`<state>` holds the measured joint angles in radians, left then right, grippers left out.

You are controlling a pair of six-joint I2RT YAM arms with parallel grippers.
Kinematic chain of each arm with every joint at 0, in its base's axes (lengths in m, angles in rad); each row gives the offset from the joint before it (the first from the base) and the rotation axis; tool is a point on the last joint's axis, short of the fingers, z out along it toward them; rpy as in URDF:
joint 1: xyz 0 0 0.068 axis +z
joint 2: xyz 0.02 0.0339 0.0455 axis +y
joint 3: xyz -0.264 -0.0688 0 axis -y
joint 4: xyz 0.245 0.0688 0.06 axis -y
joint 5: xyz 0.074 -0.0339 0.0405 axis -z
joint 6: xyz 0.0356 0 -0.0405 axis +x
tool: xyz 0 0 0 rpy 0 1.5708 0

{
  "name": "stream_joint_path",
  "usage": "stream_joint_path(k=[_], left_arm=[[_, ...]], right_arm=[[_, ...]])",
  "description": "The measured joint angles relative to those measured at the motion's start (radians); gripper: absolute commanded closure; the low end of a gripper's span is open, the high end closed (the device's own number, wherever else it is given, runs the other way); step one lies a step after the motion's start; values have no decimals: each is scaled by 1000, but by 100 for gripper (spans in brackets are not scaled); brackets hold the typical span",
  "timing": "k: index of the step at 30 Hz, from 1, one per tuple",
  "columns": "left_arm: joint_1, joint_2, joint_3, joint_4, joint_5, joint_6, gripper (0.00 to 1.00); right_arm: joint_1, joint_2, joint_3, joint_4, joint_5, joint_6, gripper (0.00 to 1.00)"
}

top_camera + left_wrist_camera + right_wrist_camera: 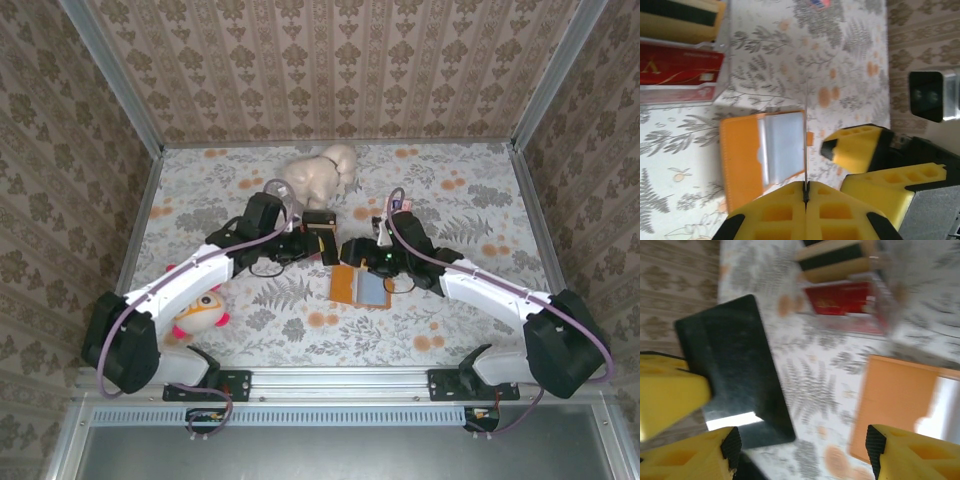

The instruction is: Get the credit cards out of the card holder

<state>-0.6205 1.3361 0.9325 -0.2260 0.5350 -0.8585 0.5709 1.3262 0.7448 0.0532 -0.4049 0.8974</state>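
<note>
left wrist view: left gripper (805,186) clamped on a black credit card (735,385), edge-on, near the card holder (742,160) lying open on the table (840,65). right gripper (802,440) stands wide about the card's corner. recommend: withdraw right first, then carry level to the red cards (680,70).

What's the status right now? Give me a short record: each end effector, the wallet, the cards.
left end effector: shut on the black card, pinching it by one edge
right end effector: open, holding nothing, close beside the black card
wallet: lying open on the table, pockets facing up, no card sticking out
black card: out of the wallet
red card: lying in the clear box beyond the wallet
</note>
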Motion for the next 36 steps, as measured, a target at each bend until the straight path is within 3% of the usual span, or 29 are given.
stream_joint_path(k=[6, 13, 15, 18, 21, 25, 27, 36], left_arm=[[33, -45, 0, 87, 85, -67, 98], [87, -73, 0, 120, 151, -112, 98], [100, -82, 0, 130, 164, -119, 98], [114, -93, 0, 140, 180, -129, 96], [137, -95, -6, 143, 193, -140, 86], [160, -96, -1, 121, 210, -135, 51], [182, -96, 11, 66, 198, -106, 39], [312, -97, 46, -257, -60, 108, 17]], right_arm=[[-4, 68, -16, 325, -102, 161, 41], [-9, 122, -46, 640, -111, 314, 59], [-13, 127, -45, 687, -112, 337, 67], [-17, 131, -43, 727, -112, 351, 90], [-17, 136, -26, 744, -117, 345, 95], [-16, 148, 13, 718, -119, 297, 99], [-17, 163, 48, 667, -119, 250, 100], [-16, 263, 362, 177, -57, -269, 100]])
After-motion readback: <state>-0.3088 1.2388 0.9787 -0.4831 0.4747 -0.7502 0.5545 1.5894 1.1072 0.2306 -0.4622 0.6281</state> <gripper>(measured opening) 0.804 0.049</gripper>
